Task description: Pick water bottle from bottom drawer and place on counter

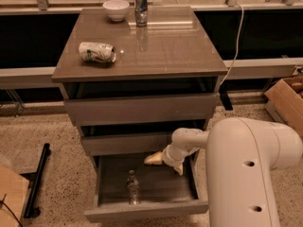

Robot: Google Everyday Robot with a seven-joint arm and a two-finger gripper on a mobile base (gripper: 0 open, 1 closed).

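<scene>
The water bottle (133,187) is small and clear, and sits in the middle of the open bottom drawer (147,211), near its front. My gripper (165,164) hangs over the drawer's back right part, above and to the right of the bottle and apart from it. Its pale fingers (153,159) are spread and hold nothing. The glossy grey-brown counter (165,46) tops the cabinet. My white arm fills the lower right of the view.
On the counter are a crushed white printed can (97,52) at the left, a white bowl (116,8) and a slim silver-blue can (140,6) at the back. A cardboard box (286,98) stands on the floor at the right. A black bar (38,178) lies at the left.
</scene>
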